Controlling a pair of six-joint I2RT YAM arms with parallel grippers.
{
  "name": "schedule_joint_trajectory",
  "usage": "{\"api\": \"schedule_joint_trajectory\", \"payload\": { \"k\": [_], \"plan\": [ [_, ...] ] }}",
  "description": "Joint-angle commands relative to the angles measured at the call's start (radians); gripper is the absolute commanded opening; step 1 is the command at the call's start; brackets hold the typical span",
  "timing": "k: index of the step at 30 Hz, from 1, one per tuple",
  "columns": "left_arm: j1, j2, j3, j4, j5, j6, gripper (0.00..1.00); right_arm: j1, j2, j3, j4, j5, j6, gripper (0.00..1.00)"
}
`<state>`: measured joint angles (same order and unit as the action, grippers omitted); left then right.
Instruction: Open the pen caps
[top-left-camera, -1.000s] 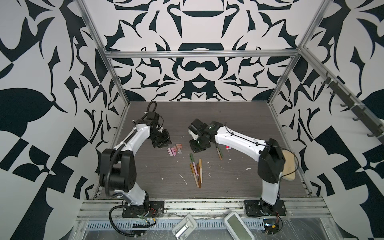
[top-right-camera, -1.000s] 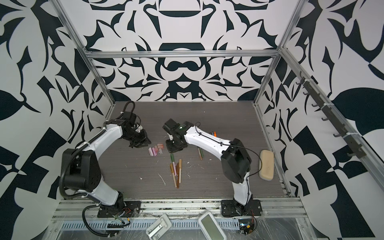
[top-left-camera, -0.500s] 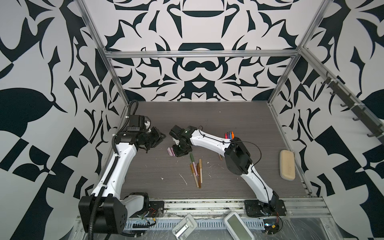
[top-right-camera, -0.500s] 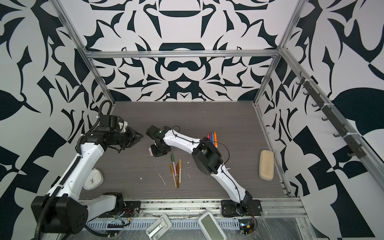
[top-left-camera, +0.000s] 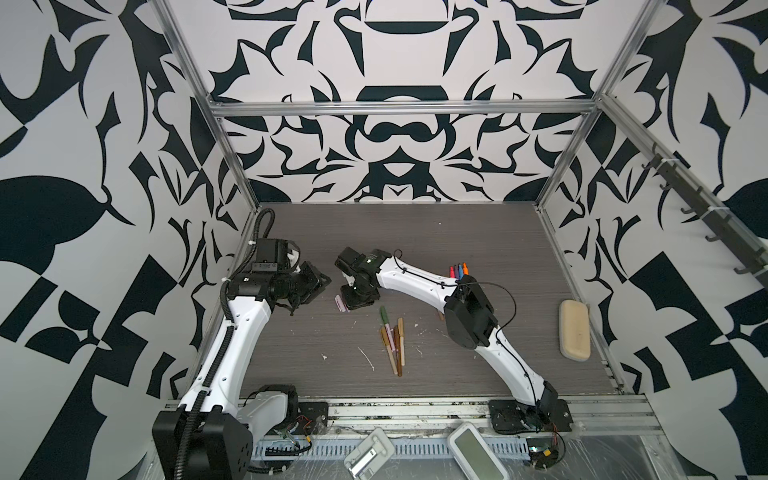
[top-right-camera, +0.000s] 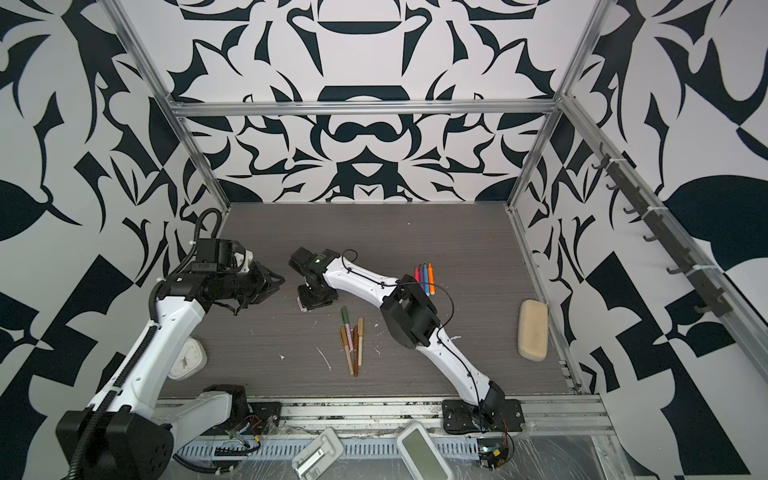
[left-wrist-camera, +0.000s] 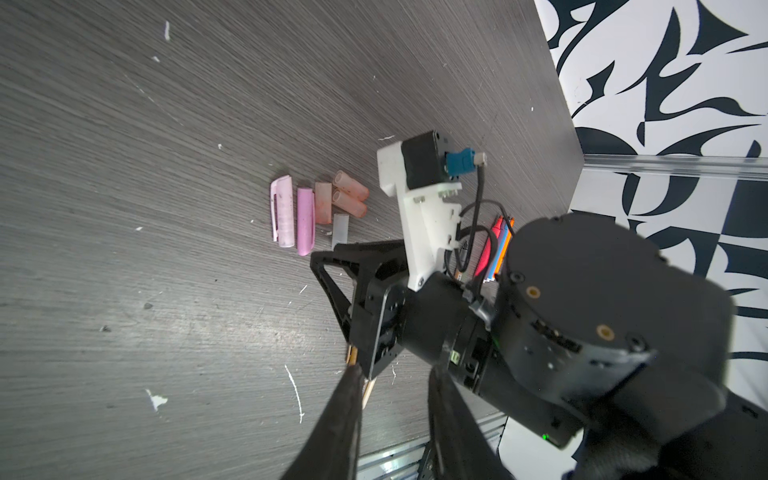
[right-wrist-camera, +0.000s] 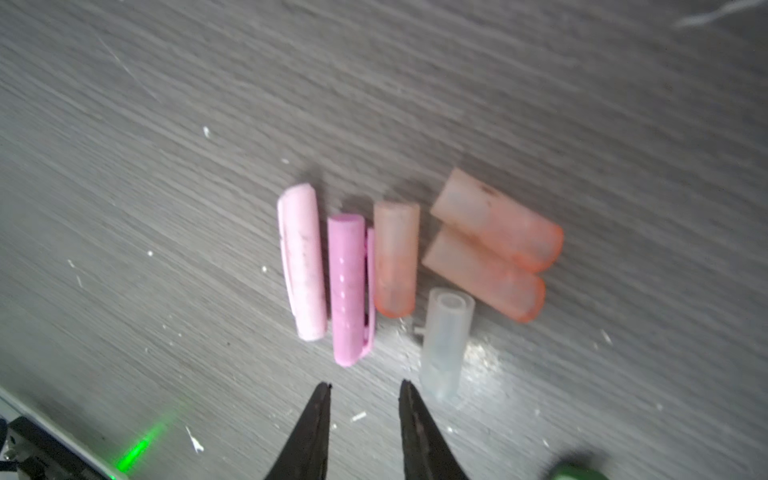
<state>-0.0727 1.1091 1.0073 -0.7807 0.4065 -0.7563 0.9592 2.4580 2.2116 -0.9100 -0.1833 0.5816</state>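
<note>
1. The dark grey wood-grain worktop (top-left-camera: 415, 241) carries everything. Clock directions are read from its middle in the top views.
2. The short, stubby plastic pen caps (right-wrist-camera: 395, 259) lie loose in one tight group at about 9 o'clock. In both top views the right arm hides most of them.
3. The right wrist view shows six. A pale pink cap (right-wrist-camera: 301, 262), a brighter pink cap (right-wrist-camera: 347, 291) with a clip and one of three translucent peach caps (right-wrist-camera: 496, 220) lie side by side. The other two peach ones touch each other at an angle. A clear cap (right-wrist-camera: 444, 345) lies beside them.
4. The right gripper (right-wrist-camera: 365, 384) points down just short of the group. Its black fingers are parted by a narrow gap with nothing between them. The clear cap is just beside one fingertip.
5. The left gripper (left-wrist-camera: 395, 372) sits at 9 o'clock from the right gripper, apart from it. Its fingers are spread and empty.
6. A loose bundle of slim muted pens (top-left-camera: 392, 340), green, tan, brown and pale pink, lies at 6 o'clock.
7. Slim bright pens (top-left-camera: 457, 270), orange, blue, purple and red, lie side by side at 2 o'clock.
8. A beige oblong pad (top-left-camera: 574, 330) rests near the edge at 4 o'clock.
</note>
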Motion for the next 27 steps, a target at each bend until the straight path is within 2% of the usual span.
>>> {"api": "schedule_joint_trajectory", "payload": {
  "k": [1, 17, 27],
  "plan": [
    [0.009, -0.005, -0.002, -0.029, 0.009, 0.023, 0.31, 0.006, -0.002, 0.058, -0.030, -0.007, 0.022, 0.32],
    [0.015, -0.002, 0.001, -0.061, 0.013, 0.051, 0.31, 0.006, 0.080, 0.146, -0.086, 0.010, 0.043, 0.29],
    [0.014, 0.008, 0.004, -0.049, 0.014, 0.052, 0.31, 0.010, 0.007, 0.007, -0.055, 0.028, 0.034, 0.20]
  ]
}}
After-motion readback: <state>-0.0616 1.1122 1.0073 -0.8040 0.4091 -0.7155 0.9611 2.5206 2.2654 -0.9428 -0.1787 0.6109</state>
